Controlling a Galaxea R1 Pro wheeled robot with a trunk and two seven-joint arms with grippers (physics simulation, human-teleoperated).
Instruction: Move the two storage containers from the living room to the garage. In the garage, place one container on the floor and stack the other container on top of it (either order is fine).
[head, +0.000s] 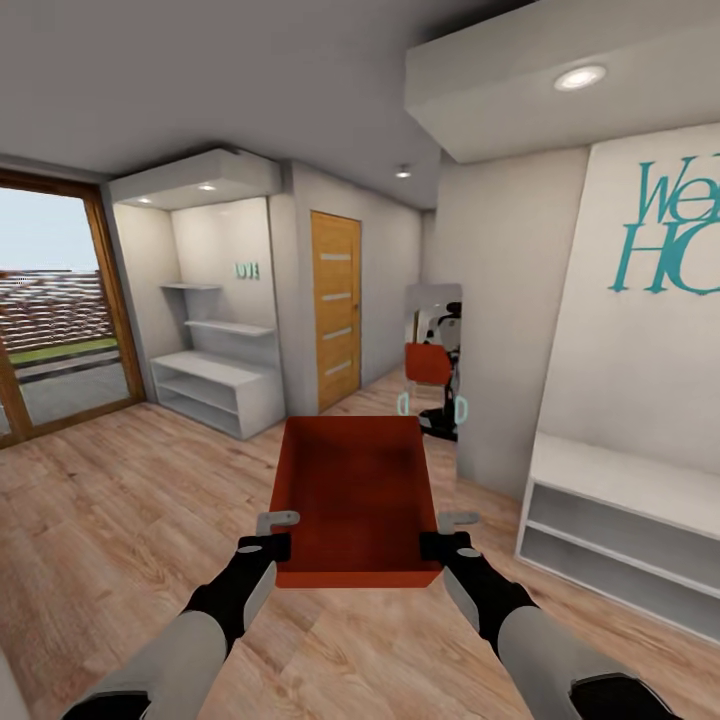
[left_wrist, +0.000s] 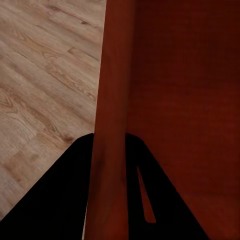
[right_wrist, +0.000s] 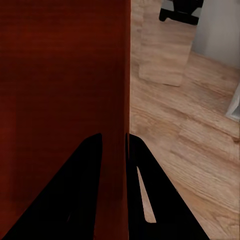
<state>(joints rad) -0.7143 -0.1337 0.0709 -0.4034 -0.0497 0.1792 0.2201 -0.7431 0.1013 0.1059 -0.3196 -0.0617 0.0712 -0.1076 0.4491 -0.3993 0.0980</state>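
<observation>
I hold one red-orange storage container (head: 355, 490) level in front of me, above a light wood-plank floor (head: 120, 520). My left gripper (head: 268, 546) is shut on its left wall near the front corner. My right gripper (head: 446, 546) is shut on the right wall opposite. In the left wrist view the container's thin wall (left_wrist: 112, 90) runs between the dark fingers of the left gripper (left_wrist: 110, 145). The right wrist view shows the container's wall (right_wrist: 115, 75) pinched the same way by the right gripper (right_wrist: 114, 142). The bin looks empty. The garage is out of view.
An orange wooden door (head: 335, 310) stands ahead, with a tall mirror (head: 433, 370) to its right reflecting me and the bin. A white low bench shelf (head: 620, 530) lines the right wall. White alcove shelves (head: 215, 385) and a glazed patio door (head: 55, 320) are on the left.
</observation>
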